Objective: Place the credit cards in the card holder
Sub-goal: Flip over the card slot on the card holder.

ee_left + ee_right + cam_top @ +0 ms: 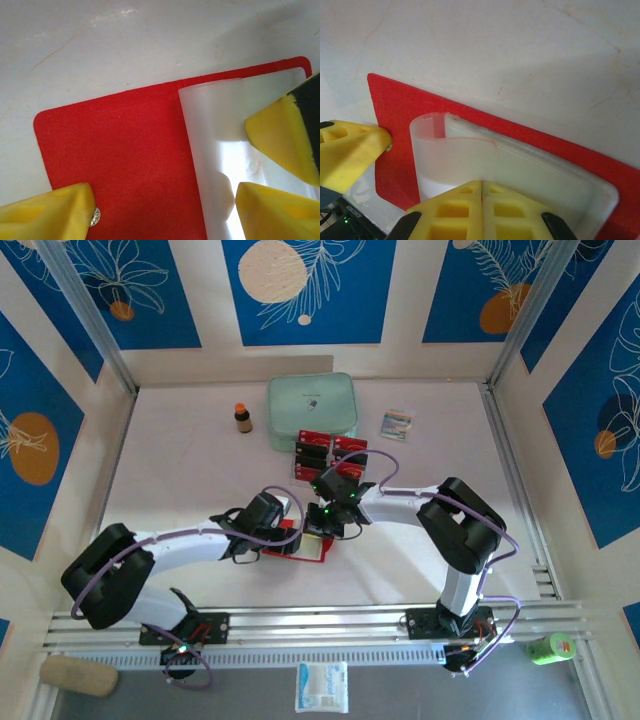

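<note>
- Tabletop (180, 440), white and smooth, is bearing everything.
- Mint-green rounded case (311, 410) is lying at the back.
- Red felt-textured fold-over card holder (125, 150) is lying open mid-table.
- Left gripper (165, 215) is straddling it, yellow foam fingers (50, 212) spread wide.
- Right gripper (482, 212), fingers shut together, is pressing the holder's curling clear pocket (470, 150).
- Red-and-black flat credit cards (325, 452) are sitting just before the case.
</note>
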Robot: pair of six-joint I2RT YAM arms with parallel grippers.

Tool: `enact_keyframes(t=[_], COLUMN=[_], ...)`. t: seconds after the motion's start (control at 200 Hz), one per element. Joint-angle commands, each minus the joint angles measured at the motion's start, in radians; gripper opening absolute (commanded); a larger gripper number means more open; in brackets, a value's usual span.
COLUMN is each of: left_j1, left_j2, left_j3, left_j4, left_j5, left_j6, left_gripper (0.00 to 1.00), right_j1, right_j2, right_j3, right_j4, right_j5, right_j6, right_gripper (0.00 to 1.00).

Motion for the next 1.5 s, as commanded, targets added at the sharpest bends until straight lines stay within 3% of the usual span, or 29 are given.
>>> enact_keyframes(t=[0.0,0.255,0.44,0.52,1.49], left_j1=[-0.008,-0.008,-0.009,-0.01,-0.011], left_j2=[0.034,0.033,0.025,0.022,0.007], left_j3=[-0.04,-0.046,-0.048,-0.049,-0.05], left_j4=[-0.032,-0.021,-0.021,-0.021,-0.025], left_j5=[0.043,0.045,0.043,0.043,0.044], left_j6=[-0.003,-0.014,-0.018,-0.017,-0.012], left_gripper=[0.71,0.66,0.66,0.66,0.62], right_j1=[-0.007,-0.023,-0.023,-0.023,-0.059], right_j2=[-0.022,-0.121,-0.112,-0.098,0.037], right_j3=[-0.008,-0.047,-0.066,-0.068,0.025], right_j4=[-0.005,-0.008,0.014,0.032,0.124], right_j5=[-0.035,-0.005,-0.008,-0.018,-0.101], right_j6=[0.003,0.024,0.044,0.048,0.026], right_gripper=[0.0,0.11,0.32,0.35,0.36])
